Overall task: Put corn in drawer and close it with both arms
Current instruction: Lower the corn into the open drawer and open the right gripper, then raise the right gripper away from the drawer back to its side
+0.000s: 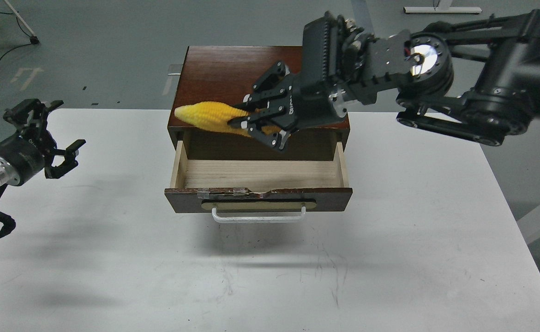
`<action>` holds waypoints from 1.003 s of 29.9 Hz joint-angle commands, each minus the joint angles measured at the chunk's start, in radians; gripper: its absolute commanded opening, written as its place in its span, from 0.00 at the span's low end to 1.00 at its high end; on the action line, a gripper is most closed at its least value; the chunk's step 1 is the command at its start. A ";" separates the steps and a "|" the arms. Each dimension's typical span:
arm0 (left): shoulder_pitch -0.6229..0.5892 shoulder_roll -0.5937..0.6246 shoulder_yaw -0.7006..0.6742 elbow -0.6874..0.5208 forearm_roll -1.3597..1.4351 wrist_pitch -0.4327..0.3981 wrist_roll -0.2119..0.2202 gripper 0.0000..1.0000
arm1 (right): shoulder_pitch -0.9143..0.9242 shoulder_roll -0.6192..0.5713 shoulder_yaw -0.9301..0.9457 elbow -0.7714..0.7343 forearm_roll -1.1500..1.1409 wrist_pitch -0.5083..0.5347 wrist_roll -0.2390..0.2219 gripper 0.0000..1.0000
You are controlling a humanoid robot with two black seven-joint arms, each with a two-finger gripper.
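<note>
The drawer [258,199] stands pulled open at the table's middle, its pale-wood tray empty, its dark front with the white bar handle [259,216] facing me. My right gripper [247,122] is shut on the yellow corn [210,117] and holds it lying sideways, tip to the left, in the air above the back of the open tray. My left gripper [51,138] is open and empty above the table's left side, well apart from the drawer.
The reddish-brown glossy box top [233,83] lies behind and over the drawer. My right arm [436,92] reaches across it from the right. The white table [390,258] ends at its right edge near the grey floor.
</note>
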 commanded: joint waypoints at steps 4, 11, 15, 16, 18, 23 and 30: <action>0.012 0.022 0.001 0.000 -0.001 0.000 0.000 0.98 | -0.013 0.061 -0.019 -0.034 0.020 0.000 0.003 0.96; 0.017 0.038 0.001 0.003 0.001 0.000 0.000 0.98 | -0.016 0.050 -0.020 -0.031 0.021 0.000 0.005 0.99; 0.017 0.044 0.001 0.003 0.001 0.000 0.000 0.98 | -0.016 0.030 -0.022 -0.023 0.021 0.000 0.015 0.99; 0.017 0.045 0.001 0.003 0.001 0.000 0.002 0.98 | -0.018 0.025 -0.022 -0.023 0.021 0.000 0.018 0.99; 0.017 0.045 0.001 0.003 0.001 0.000 0.002 0.98 | -0.016 0.019 -0.020 -0.021 0.021 -0.002 0.018 0.99; 0.014 0.056 0.000 0.003 0.001 0.000 0.000 0.98 | -0.013 -0.028 0.020 -0.032 0.056 -0.002 0.026 0.98; 0.000 0.096 0.003 -0.002 0.024 0.000 -0.066 0.98 | -0.015 -0.130 0.153 -0.081 0.732 0.099 -0.015 0.97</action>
